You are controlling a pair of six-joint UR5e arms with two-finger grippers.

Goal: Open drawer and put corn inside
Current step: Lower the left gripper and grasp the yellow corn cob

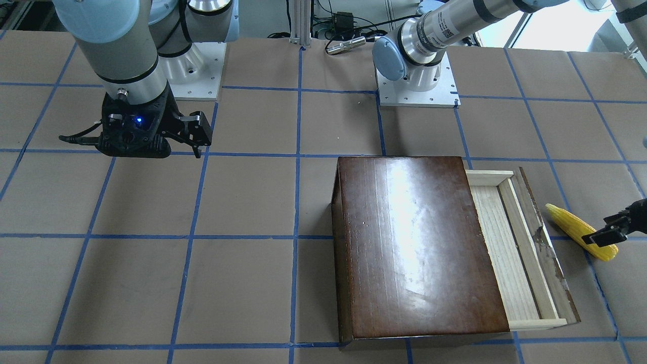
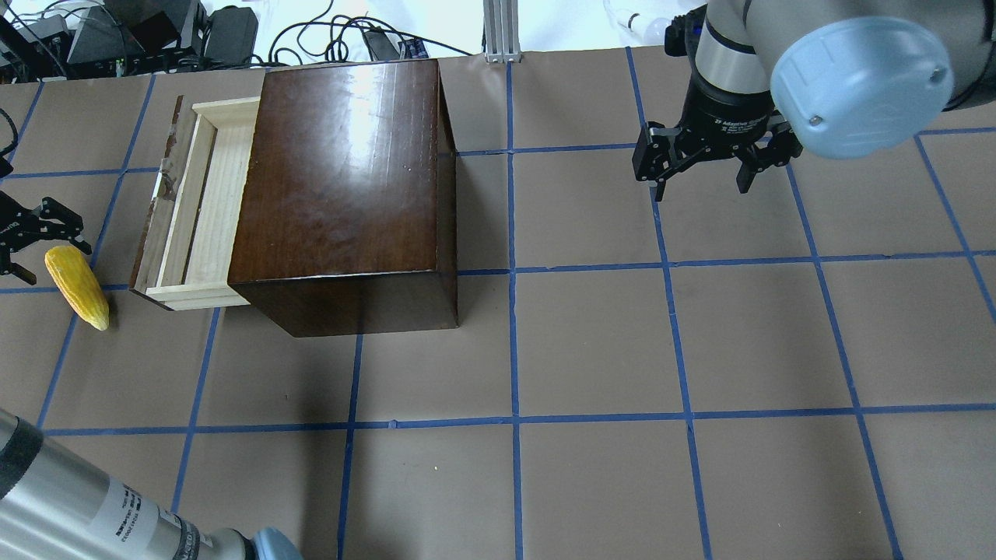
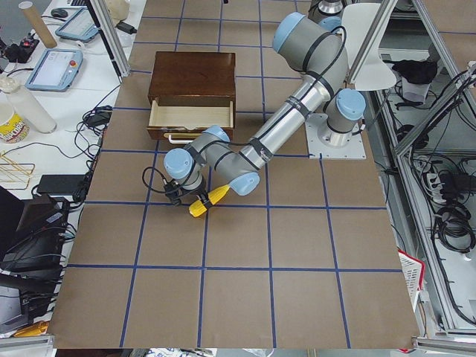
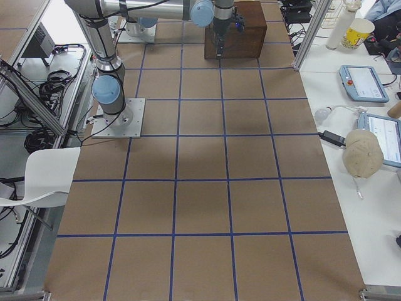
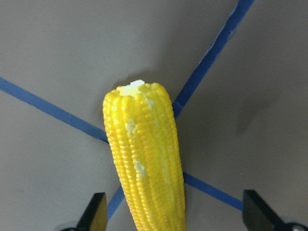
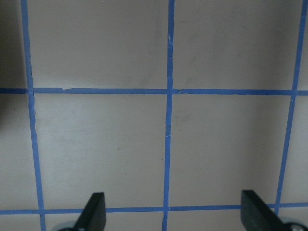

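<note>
Reaching low across the brown paper-covered table with its blue tape grid (image 1: 242, 202), the left arm stretches out from its base; in the exterior left view its forearm slants down and the wrist folds over, so the left gripper (image 1: 602, 230) points down at the bright yellow, kernel-textured corn cob (image 1: 576, 228). The fingers (image 5: 97, 212) are spread wide on either side of the cob near its thicker end. The wrist view shows a gap of bare table between each finger and the kernels, so nothing is pinched.

The corn lies flat on the table, outside the drawer and near its front panel, with its pointed end turned toward the robot's side.

The shallow drawer of pale unfinished wood with a dark, chipped front panel (image 1: 500, 242) stands part-way out of the glossy dark-brown wooden box (image 1: 419, 242) — on the side facing the left arm — with its pale floor showing.

The right arm holds its wrist upright over the other half of the table, well apart from the box. The right gripper (image 2: 700, 187) points straight down above bare paper, its fingers parted and holding nothing.
</note>
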